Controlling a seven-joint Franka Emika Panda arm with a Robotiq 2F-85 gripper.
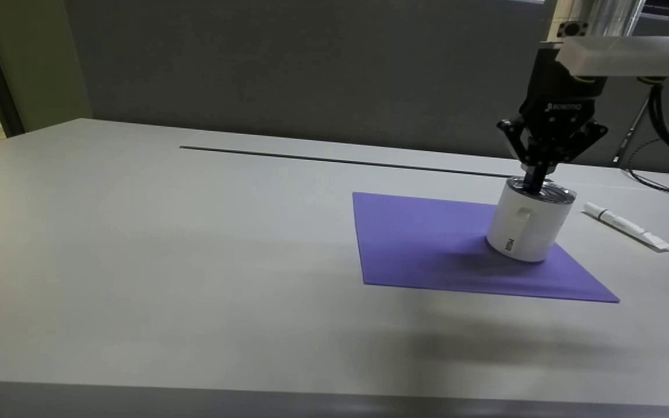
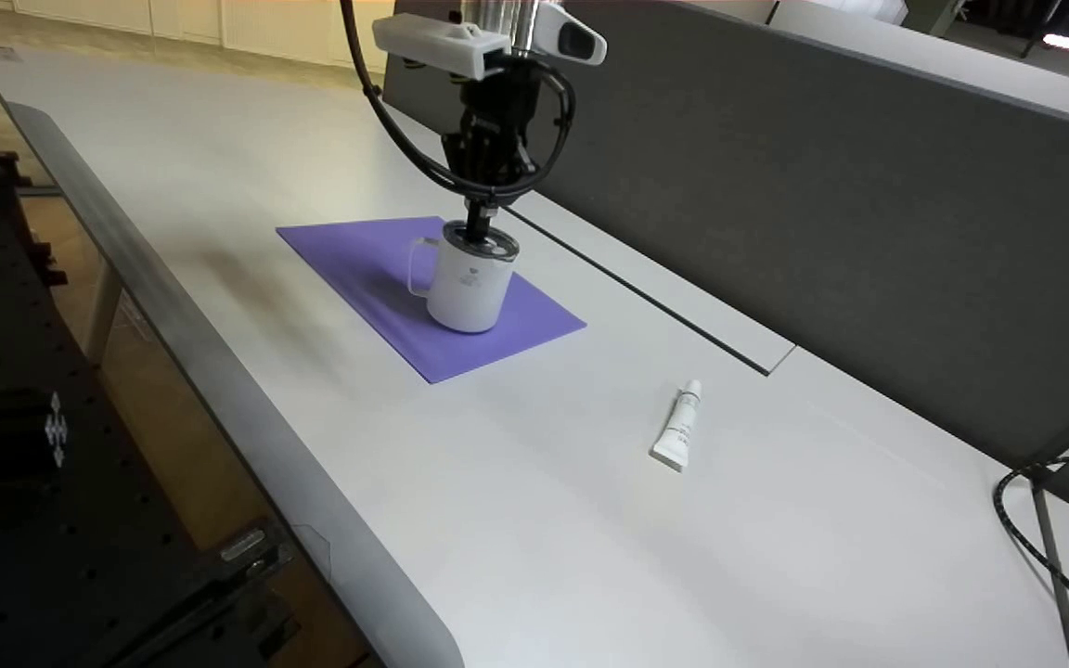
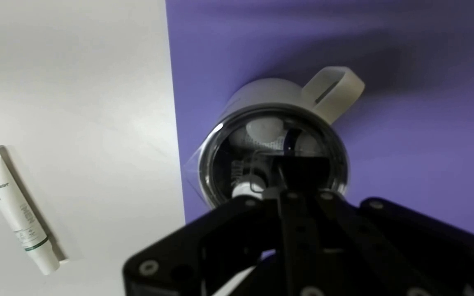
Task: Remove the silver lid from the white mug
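The silver lid (image 1: 557, 193) lies right under the tool (image 1: 534, 187), which is squeezed closed, maybe pinching the lid's top.

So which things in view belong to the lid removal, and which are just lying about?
Part of the job:
white mug
silver lid, on it
gripper, at the lid

Just lying about:
purple mat, under the mug
white tube
dark cable

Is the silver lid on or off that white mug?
On: in both exterior views, the silver lid covers the top of the white mug, beneath the hand. Whether it sits loose, I cannot tell.
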